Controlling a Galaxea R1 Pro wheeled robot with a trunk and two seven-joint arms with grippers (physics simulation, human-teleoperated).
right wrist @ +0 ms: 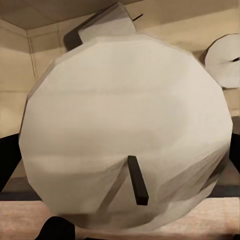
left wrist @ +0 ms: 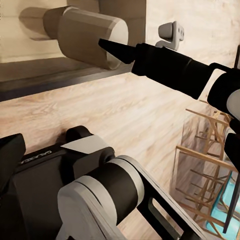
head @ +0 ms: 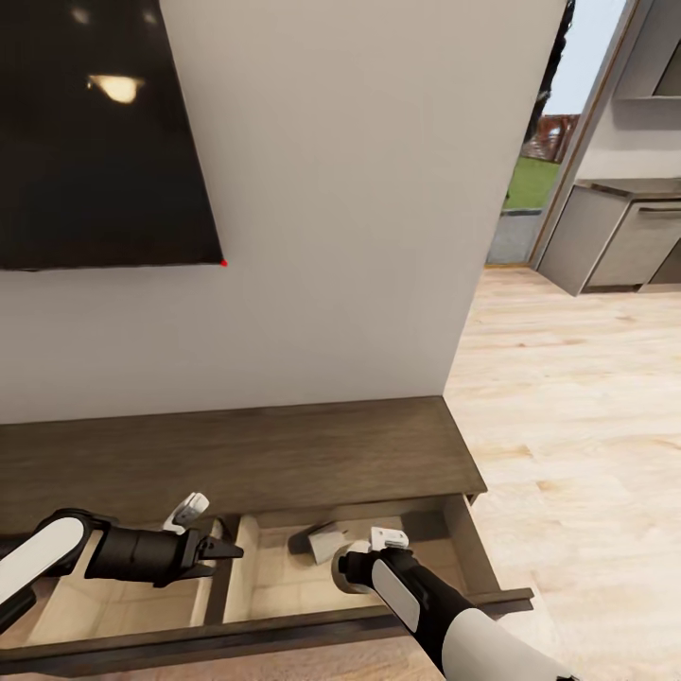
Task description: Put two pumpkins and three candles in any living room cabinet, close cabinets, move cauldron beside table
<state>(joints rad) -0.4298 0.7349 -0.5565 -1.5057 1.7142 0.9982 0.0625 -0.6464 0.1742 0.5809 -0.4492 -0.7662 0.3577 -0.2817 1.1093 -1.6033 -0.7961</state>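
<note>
The long dark-brown cabinet stands against the wall with two pale-lined drawers pulled out. My right gripper hangs over the right drawer, shut on a pale candle whose wick end faces the right wrist camera. The left wrist view shows that candle from the side, with a black fingertip against it. Another candle lies on the drawer floor, and two candles show behind the held one. My left gripper hovers open above the divider between the drawers. The pumpkins and the cauldron are out of view.
A black TV hangs on the white wall above the cabinet. Wood floor runs to the right toward grey kitchen cupboards and a glass door. The left drawer is open too. Wooden chair frames stand behind me.
</note>
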